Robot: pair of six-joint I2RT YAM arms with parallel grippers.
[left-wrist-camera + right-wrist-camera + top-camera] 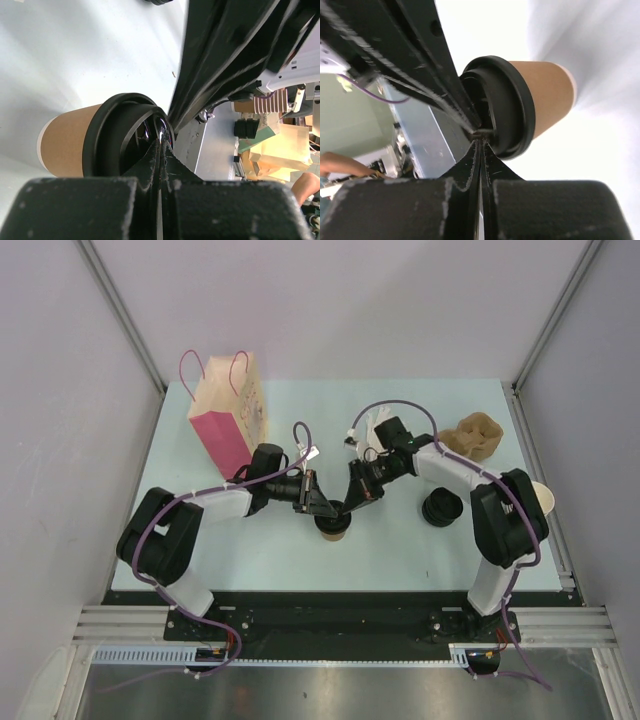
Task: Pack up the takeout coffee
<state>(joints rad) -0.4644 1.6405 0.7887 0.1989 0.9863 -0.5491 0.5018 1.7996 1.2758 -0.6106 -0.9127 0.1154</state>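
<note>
The takeout coffee (333, 528), a brown paper cup with a black lid, stands upright at the middle of the table. My left gripper (325, 506) comes in from the left and my right gripper (352, 502) from the right; both are shut, with their tips meeting on top of the lid. In the left wrist view my left gripper (162, 143) rests its closed tips on the lid (115, 135) of the cup (65, 147). In the right wrist view my right gripper (480, 139) touches the lid (512, 110) above the cup's brown wall (547, 97).
A kraft and pink paper bag (228, 412) with handles stands at the back left. A cardboard cup carrier (475, 437) lies at the back right. A pile of black lids (440, 507) sits right of the cup. Lidless brown cups (545, 502) lie at the right edge.
</note>
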